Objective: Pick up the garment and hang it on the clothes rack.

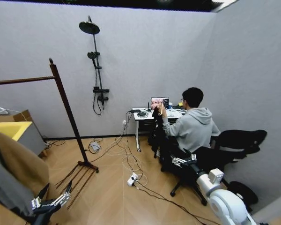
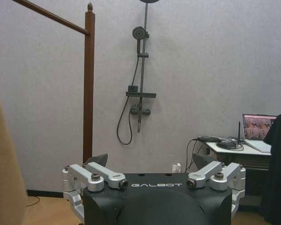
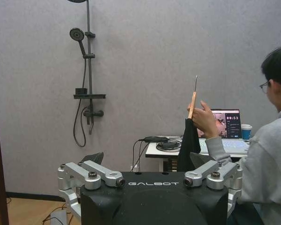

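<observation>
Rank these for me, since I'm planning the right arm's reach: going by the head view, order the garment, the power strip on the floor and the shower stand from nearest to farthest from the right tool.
1. Garment, held up by the seated person's hand at the desk beyond.
2. Power strip, on the floor to the left of the right tool.
3. Shower stand, against the back wall, farthest.

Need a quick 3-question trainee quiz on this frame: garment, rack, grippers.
1. True or false: the garment hangs on the rack.
2. What holds the hanger? A) left gripper B) right gripper C) a person's hand
3. Fill in: both grippers are ___.
Key: 1 false, it is over at the desk; 2 C; 3 open.
</observation>
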Controlling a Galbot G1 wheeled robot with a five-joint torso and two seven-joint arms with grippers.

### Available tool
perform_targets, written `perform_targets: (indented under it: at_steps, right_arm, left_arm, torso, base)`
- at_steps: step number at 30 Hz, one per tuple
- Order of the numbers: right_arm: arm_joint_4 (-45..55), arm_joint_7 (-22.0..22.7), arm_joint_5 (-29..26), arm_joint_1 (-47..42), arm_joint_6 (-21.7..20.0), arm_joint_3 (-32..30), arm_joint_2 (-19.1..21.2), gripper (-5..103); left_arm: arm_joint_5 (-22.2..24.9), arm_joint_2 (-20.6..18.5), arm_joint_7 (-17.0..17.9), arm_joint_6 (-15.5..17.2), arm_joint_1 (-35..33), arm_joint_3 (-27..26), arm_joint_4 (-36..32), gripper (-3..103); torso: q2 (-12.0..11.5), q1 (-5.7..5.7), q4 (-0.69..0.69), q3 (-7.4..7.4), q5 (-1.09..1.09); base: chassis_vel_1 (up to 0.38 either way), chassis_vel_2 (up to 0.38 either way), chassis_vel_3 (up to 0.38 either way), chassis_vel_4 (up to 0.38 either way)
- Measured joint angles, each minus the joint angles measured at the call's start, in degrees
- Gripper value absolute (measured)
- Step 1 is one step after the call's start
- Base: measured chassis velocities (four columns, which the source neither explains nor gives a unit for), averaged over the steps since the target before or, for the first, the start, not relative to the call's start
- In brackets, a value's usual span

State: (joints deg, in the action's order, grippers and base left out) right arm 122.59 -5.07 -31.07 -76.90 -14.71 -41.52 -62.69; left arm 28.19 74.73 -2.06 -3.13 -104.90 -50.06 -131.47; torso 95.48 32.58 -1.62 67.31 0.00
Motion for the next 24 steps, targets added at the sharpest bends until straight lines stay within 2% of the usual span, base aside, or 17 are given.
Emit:
perform_targets:
  at_steps: [2,4,7,10,11,13,15,17,18,21,23,24]
  right_arm:
    - [-0.02,0.05,0.0,0.08,0.0,0.07,-0.03,100]
    - [-0.06,0.17,0.09,0.16,0.04,0.09,-0.06,100]
    - [-0.28,0.25,0.23,0.3,0.27,0.09,-0.37,100]
    - [-0.58,1.07,0.47,0.64,1.47,0.07,-0.7,100]
    - [-0.65,1.91,0.79,1.11,1.67,-0.33,-0.82,100]
    - [-0.63,3.58,0.98,1.71,1.56,-0.91,-0.65,100]
    - [-0.85,7.42,-0.15,3.45,0.47,-2.51,1.0,100]
    - [-1.87,8.26,-1.03,4.62,0.0,-3.7,2.15,100]
    - [-4.36,7.69,-2.21,6.35,0.08,-5.28,3.96,100]
    - [-7.22,5.9,-3.23,7.89,1.34,-6.04,5.55,100]
    - [-14.97,1.11,-4.91,12.59,4.24,-6.14,9.14,100]
    - [-14.97,1.11,-4.91,12.59,4.24,-6.14,9.14,100]
  left_arm:
    - [0.0,0.0,-0.03,0.0,0.0,0.0,0.0,100]
    - [0.0,-0.01,-0.02,0.0,0.0,0.0,0.0,100]
    - [0.0,0.0,-0.04,0.0,0.0,0.0,0.0,100]
    - [0.0,-0.01,-0.02,0.0,0.0,0.0,0.0,100]
    - [0.0,-0.01,-0.02,0.0,0.0,0.0,0.0,100]
    - [0.0,0.0,-0.05,0.0,0.01,0.0,0.0,100]
    - [0.0,-0.01,0.0,0.0,0.01,0.0,0.0,100]
    - [0.0,-0.01,-0.03,0.0,0.01,0.0,0.0,100]
    - [0.0,-0.01,-0.02,0.0,0.0,0.0,0.0,100]
    - [0.0,-0.01,-0.01,0.0,0.01,0.0,0.0,100]
    - [0.0,-0.01,-0.02,0.0,0.01,0.0,0.0,100]
    - [0.0,-0.01,-0.02,0.0,0.01,0.0,0.0,100]
  torso:
    - [-0.01,0.02,0.0,0.01,0.04]
    - [0.01,-0.01,-0.01,-0.01,-0.04]
    - [-0.01,0.02,0.0,0.01,0.04]
    - [0.01,-0.01,-0.01,-0.01,-0.05]
    - [-0.01,0.03,0.01,0.01,0.04]
    - [-0.03,0.08,0.01,0.03,0.04]
    - [-0.03,0.07,-0.01,0.02,-0.01]
    - [-0.03,0.06,0.02,0.02,-0.03]
    - [-0.03,0.08,0.01,0.02,0.02]
    - [-0.03,0.07,-0.02,0.02,0.0]
    - [0.02,-0.05,-0.04,-0.01,0.01]
    - [0.02,-0.05,-0.04,-0.01,0.01]
  base:
    - [-0.352,0.342,0.34,-0.355]
    - [-0.36,0.35,0.353,-0.342]
    - [-0.338,0.36,0.343,-0.366]
    - [-0.359,0.344,0.339,-0.361]
    - [-0.32,0.356,0.32,-0.316]
    - [-0.32,0.296,0.278,-0.316]
    - [-0.228,0.257,0.181,-0.177]
    - [-0.2,0.182,0.134,-0.155]
    - [-0.091,0.055,0.013,-0.033]
    - [-0.058,0.055,-0.017,-0.006]
    - [0.039,-0.024,-0.03,0.021]
    - [0.079,-0.048,-0.06,0.042]
